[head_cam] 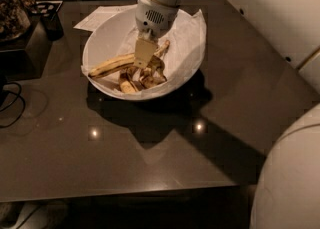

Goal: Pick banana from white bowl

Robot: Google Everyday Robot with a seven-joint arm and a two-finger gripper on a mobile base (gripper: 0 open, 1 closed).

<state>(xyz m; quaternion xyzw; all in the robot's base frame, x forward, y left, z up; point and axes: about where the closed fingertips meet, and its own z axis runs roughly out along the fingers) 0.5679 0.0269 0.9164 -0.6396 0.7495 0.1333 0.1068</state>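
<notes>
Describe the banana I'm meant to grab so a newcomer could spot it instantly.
On the dark table sits a large white bowl lined with paper, with the gripper hanging over its middle. Inside, the banana is the longest fruit, yellow with brown speckles, stretching from the bowl's left side up past the gripper. The shorter, browner pieces cluster just below it.

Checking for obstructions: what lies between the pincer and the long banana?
Nothing visible: in the camera view the pincer sits in the white bowl, right over the banana, no gap showing.

Cream hand point(144, 59) over seemingly speckled banana point(111, 66)
</notes>
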